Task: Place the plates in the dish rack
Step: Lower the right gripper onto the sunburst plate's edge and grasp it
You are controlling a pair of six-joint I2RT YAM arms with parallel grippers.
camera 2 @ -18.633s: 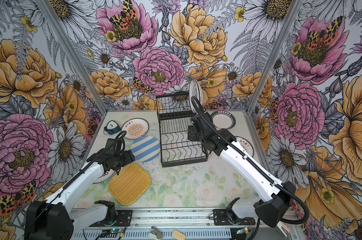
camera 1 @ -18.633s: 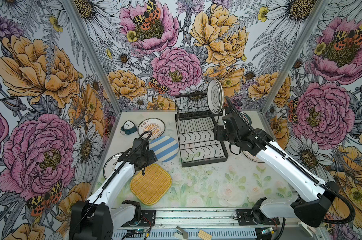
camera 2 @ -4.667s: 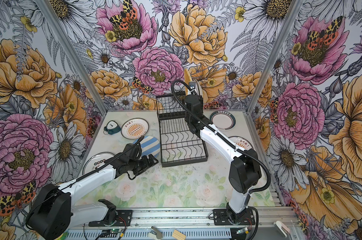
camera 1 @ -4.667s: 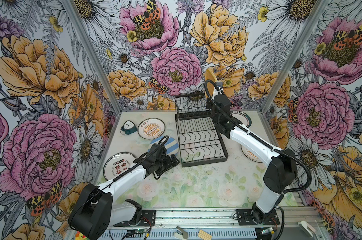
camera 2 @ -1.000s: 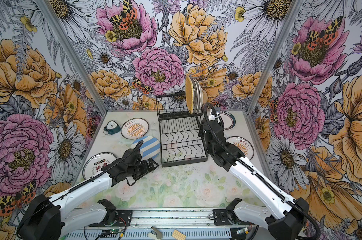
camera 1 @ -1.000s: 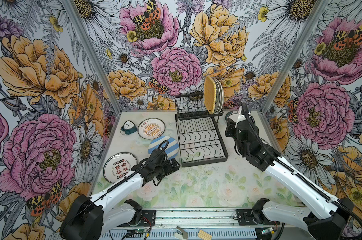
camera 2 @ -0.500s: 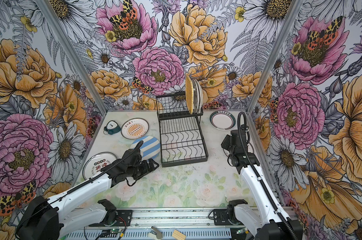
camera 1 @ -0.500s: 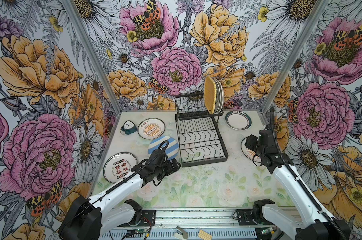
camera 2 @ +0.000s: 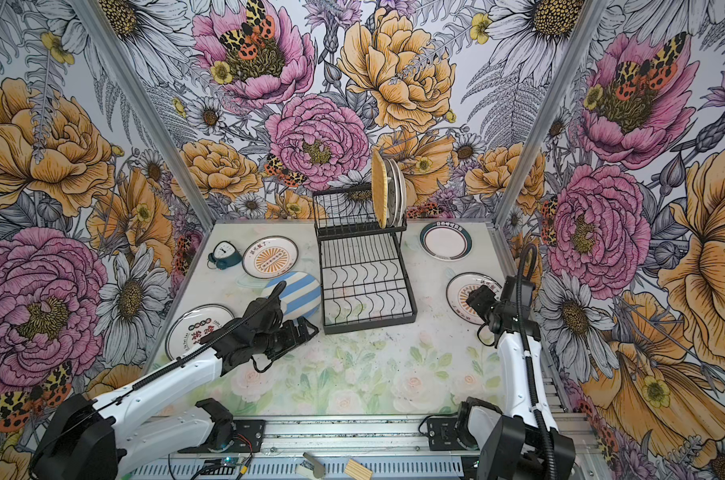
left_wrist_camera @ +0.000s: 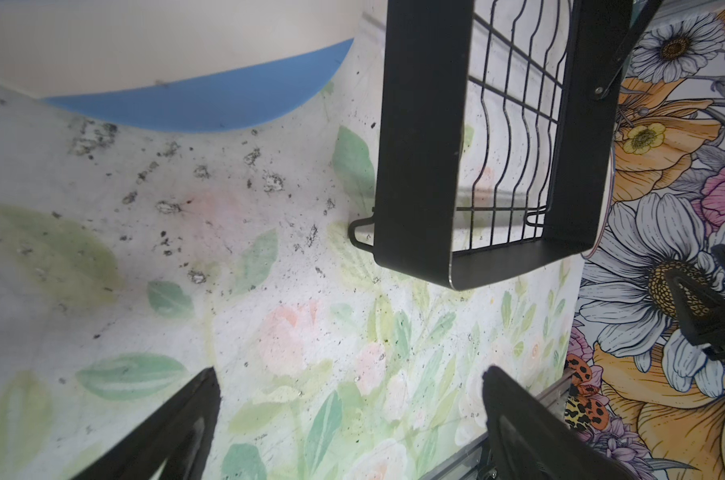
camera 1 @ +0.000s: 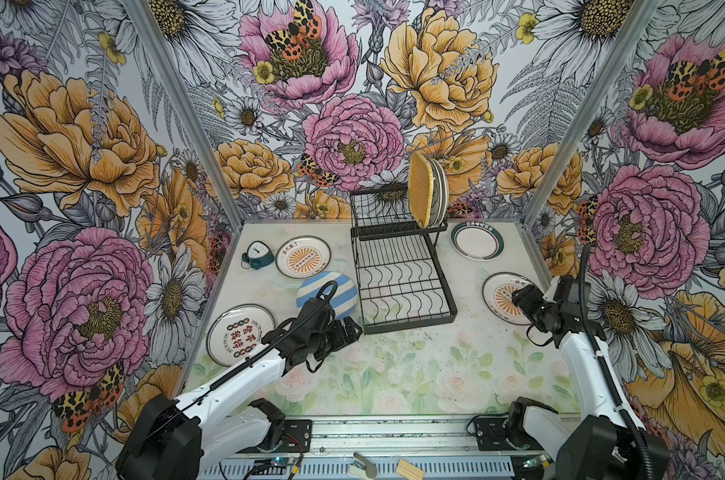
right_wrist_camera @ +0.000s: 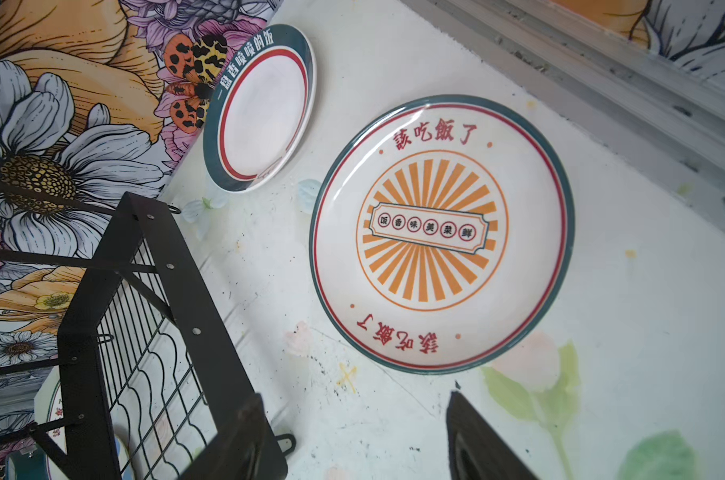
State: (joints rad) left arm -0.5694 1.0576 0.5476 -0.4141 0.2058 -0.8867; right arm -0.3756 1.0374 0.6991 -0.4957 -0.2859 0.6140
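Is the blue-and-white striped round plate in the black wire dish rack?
No, the blue-and-white striped plate lies on the table, left of the black wire rack.

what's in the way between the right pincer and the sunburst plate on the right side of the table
Nothing visible. In the right wrist view the open right pincer sits just short of the sunburst plate, with only bare table between. The dish rack stands off to the side, clear of that path.

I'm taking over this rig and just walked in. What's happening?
Two arms are loading plates into the dish rack. The yellow plate and a few white ones stand on its upper shelf; five lie on the table. The right gripper, open and empty, hovers by the right-hand sunburst plate; the left gripper, open, is beside the striped plate.
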